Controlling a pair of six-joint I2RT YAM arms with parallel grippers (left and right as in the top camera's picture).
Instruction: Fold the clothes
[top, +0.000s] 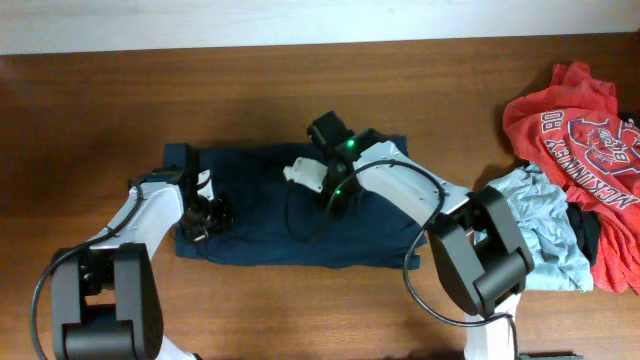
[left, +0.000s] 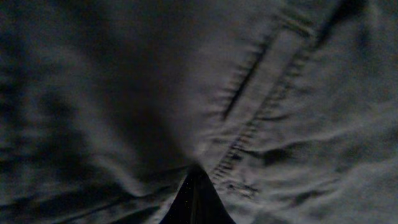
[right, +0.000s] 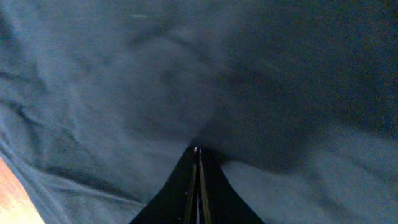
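- Dark navy-blue fabric garment (top: 270, 215): lies flat at the middle of the brown wooden surface (top: 300, 80), long axis running left–right, far edge straight.
- Left hand (top: 205, 213): on the garment's left end, fingers closed together, tips in creased cloth beside a stitched seam (left: 249, 134); cannot tell if a fold is pinched.
- Right hand (top: 335, 197): on the garment's middle-right, fingers closed, tips against cloth.
- Red T-shirt (top: 580, 110), far right: white lettering reads "McKINNEY"; it overlaps a light blue garment (top: 545, 225).
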